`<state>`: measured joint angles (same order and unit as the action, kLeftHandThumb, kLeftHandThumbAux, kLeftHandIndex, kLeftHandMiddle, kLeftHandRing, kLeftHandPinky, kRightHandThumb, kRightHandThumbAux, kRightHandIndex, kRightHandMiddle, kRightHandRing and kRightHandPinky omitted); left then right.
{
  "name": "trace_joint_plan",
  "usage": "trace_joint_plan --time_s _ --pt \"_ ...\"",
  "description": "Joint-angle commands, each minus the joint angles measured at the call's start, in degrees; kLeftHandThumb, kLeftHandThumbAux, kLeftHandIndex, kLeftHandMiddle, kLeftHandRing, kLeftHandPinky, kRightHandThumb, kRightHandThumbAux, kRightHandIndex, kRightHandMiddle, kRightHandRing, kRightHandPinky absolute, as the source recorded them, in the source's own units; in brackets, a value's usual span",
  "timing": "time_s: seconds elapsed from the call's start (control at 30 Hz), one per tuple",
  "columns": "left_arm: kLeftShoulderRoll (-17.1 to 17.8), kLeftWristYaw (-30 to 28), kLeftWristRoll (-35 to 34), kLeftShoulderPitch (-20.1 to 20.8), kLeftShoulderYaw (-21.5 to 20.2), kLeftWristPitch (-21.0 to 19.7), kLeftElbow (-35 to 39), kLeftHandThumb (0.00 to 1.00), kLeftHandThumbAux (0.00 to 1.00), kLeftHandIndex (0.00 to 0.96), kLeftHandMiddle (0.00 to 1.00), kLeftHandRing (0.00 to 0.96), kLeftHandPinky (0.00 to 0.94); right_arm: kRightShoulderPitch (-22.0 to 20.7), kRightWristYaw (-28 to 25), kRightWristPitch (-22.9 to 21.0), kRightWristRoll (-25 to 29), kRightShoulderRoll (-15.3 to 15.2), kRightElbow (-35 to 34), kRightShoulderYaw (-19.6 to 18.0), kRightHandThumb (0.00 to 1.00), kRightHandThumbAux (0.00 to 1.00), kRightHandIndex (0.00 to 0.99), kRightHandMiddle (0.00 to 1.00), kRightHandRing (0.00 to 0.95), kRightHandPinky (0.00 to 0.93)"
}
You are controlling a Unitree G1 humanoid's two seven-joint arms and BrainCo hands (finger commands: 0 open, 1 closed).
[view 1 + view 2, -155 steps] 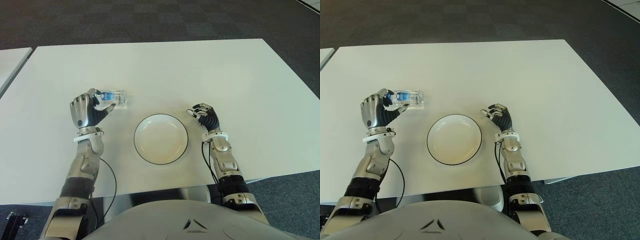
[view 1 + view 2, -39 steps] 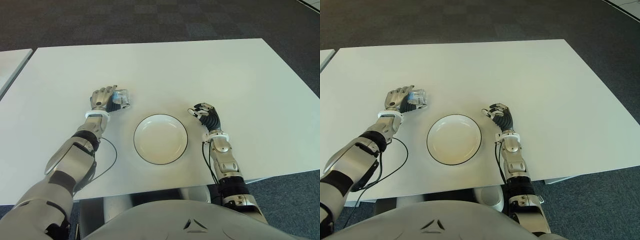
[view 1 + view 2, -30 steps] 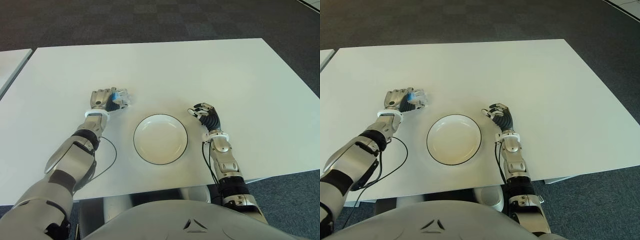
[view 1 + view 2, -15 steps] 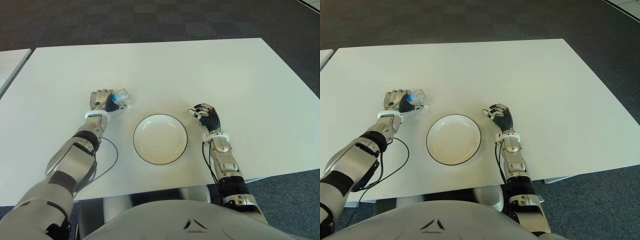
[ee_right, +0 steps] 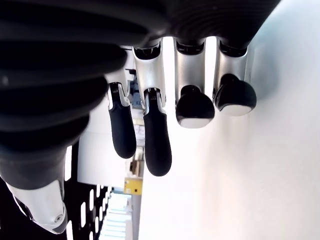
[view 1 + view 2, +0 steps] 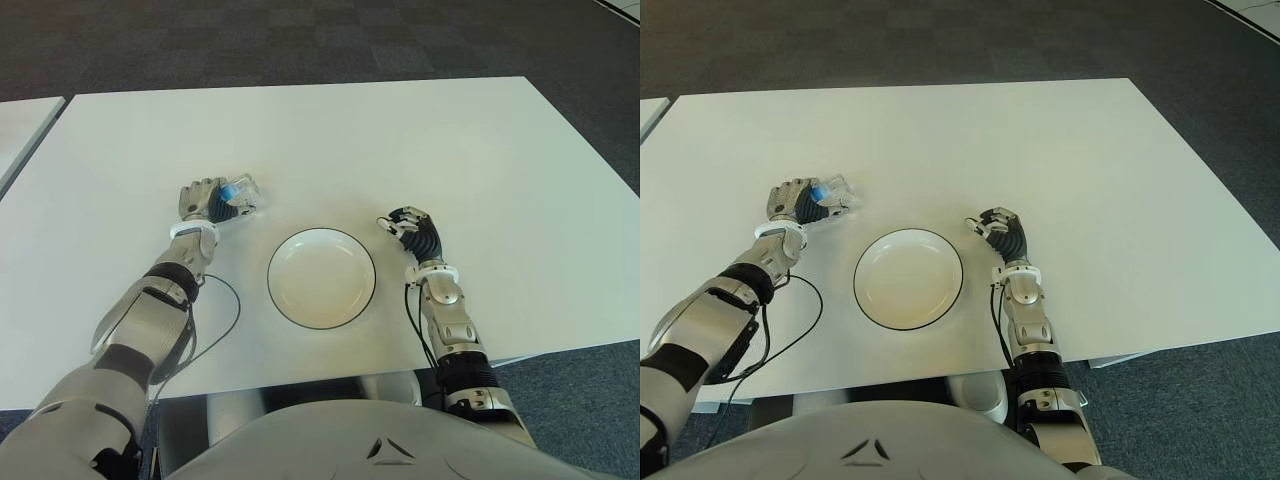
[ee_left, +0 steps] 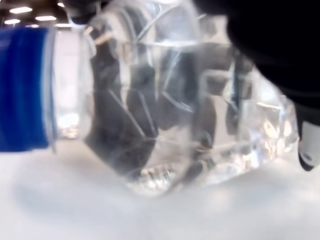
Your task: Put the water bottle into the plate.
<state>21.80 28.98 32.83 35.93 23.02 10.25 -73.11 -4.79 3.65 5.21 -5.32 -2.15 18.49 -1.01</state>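
A small clear water bottle point(image 6: 243, 195) with a blue cap point(image 7: 25, 87) sits in my left hand point(image 6: 210, 199), whose fingers are curled around it, just above the white table point(image 6: 330, 140) to the left of and behind the plate. The plate point(image 6: 321, 278) is white with a dark rim and holds nothing. In the left wrist view the crinkled bottle body point(image 7: 165, 100) fills the picture close over the table. My right hand point(image 6: 412, 232) shows to the right of the plate, fingers curled and holding nothing.
Another white table point(image 6: 20, 120) edge shows at far left. Dark carpet point(image 6: 300, 40) lies beyond the far edge. A thin black cable point(image 6: 215, 320) loops beside my left forearm.
Since five seconds ago my left arm has stretched forward and the hand has closed over the bottle. In the last second the bottle has tilted slightly in the hand. The right hand is unmoved.
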Motion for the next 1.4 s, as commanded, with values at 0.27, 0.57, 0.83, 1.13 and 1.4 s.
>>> trace_joint_plan --time_s 0.27,0.57,0.83,1.13,1.4 --pt "-3.6 -16.4 -19.2 -3.8 -16.7 7.5 0.9 0.853 0.669 0.397 0.537 0.875 0.848 0.0 0.4 4.5 1.6 1.2 2.1 -0.9 0.845 0.687 0.414 0.602 0.864 0.861" --pt "-5.0 -29.6 -31.3 -3.4 -27.5 8.4 1.8 0.853 0.67 0.397 0.532 0.876 0.831 0.0 1.4 6.0 1.6 1.6 3.1 -1.4 0.845 0.687 0.415 0.602 0.865 0.862" --pt "-7.4 -41.3 -41.5 -3.0 -34.9 8.2 7.8 0.853 0.669 0.398 0.53 0.865 0.827 -0.1 1.7 6.5 1.3 1.6 3.6 -1.5 0.844 0.687 0.413 0.599 0.867 0.862" --pt "-9.5 -49.5 -46.5 -4.8 -36.8 7.2 17.2 0.852 0.669 0.398 0.537 0.866 0.859 -0.3 1.8 6.4 1.1 1.4 4.0 -1.3 0.844 0.686 0.414 0.596 0.871 0.864" --pt "-11.0 -52.0 -46.3 -7.8 -35.1 9.0 27.9 0.852 0.668 0.398 0.54 0.866 0.859 -0.5 1.7 6.1 1.3 1.3 4.2 -1.4 0.844 0.686 0.414 0.594 0.872 0.865"
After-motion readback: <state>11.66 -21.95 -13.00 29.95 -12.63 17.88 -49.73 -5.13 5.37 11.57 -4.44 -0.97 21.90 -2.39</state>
